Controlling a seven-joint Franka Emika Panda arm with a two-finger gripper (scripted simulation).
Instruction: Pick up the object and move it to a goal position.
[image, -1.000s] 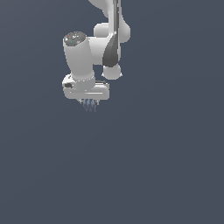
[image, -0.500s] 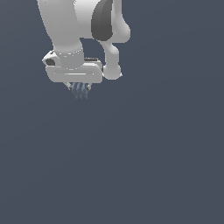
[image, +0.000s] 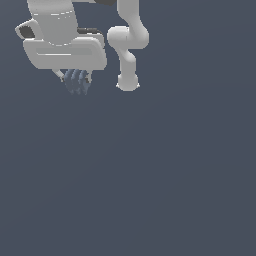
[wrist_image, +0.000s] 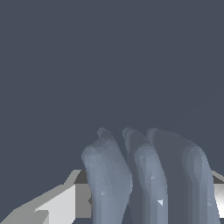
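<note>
Wrist view: nearest the lens, a blue-grey object (wrist_image: 148, 175) is seen, made of several rounded, finger-like lobes set side by side and curving away from the camera. On either side of it, pale grey fingers (wrist_image: 59, 203) of the gripper (wrist_image: 148, 205) are seen, one as a broad flat wedge, the other only as a sliver at the edge of the frame. The lobes are pressed between these two fingers, so the gripper is closed around the object, with the jaws kept apart only by its width. Beyond the object nothing but a flat, dark slate-grey ground (wrist_image: 109, 57) is shown.

In the exterior view, the gripper (image: 76, 80) is found at about 10 o'clock from the picture's centre, close to the camera and large in the frame. The white hand (image: 65, 50) is seen broadside, and the object (image: 76, 82) hangs directly below it at 6 o'clock, as a small ribbed blue-grey bundle. A thin grey finger (image: 59, 75) is seen touching the object at its 9 o'clock side; the other finger is seen at its 3 o'clock side. The object is held clear of the ground, with nothing beneath it.

Farther back, at 3 o'clock from the hand, the arm (image: 128, 45) is seen as a chain of white rounded links ending in a base (image: 127, 84) that rests on the ground (image: 150, 175). The same plain slate grey fills the rest of the view.
</note>
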